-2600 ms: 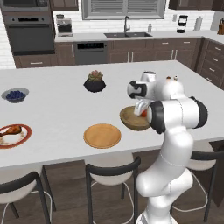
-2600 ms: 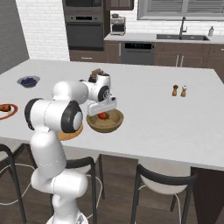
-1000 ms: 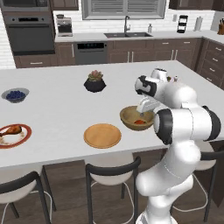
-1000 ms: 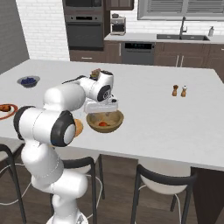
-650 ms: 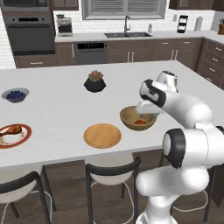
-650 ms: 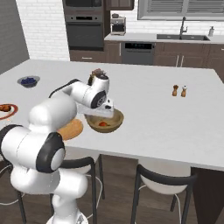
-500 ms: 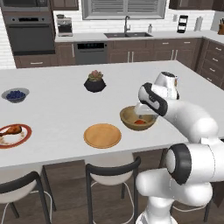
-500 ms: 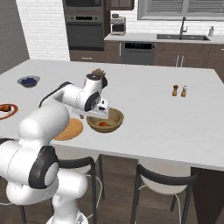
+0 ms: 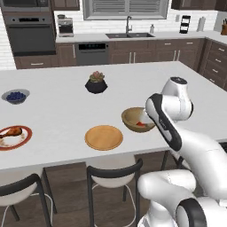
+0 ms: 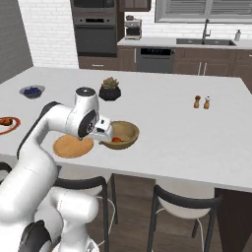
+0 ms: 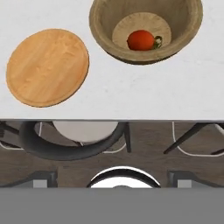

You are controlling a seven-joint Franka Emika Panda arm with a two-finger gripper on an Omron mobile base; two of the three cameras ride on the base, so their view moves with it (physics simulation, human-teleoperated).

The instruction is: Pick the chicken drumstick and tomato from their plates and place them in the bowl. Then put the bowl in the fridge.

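Note:
The red tomato (image 11: pixel 141 40) lies loose inside the tan wooden bowl (image 11: pixel 146 30) on the white counter. To the bowl's left lies the wooden plate (image 11: pixel 47 66), bare. My gripper (image 10: pixel 107 136) hovers at the bowl's near-left rim, over the counter's front edge, and its fingers are wide open and empty. From the left base view the bowl (image 9: pixel 137 119) and tomato (image 9: pixel 142 124) sit partly behind my arm. The chicken drumstick (image 9: pixel 12 131) rests on the white red-rimmed plate (image 9: pixel 23 137) at the far left. No fridge is in view.
A grey bowl of blueberries (image 9: pixel 16 95) and a black plant pot (image 9: pixel 96 83) stand further back. Salt and pepper shakers (image 10: pixel 202 102) are at the right. Dark stools (image 11: pixel 72 140) stand under the counter's front edge (image 11: pixel 112 119).
My hand has drawn back from above the bowl toward the counter's near edge while the elbow swung out. The tomato stays in the bowl.

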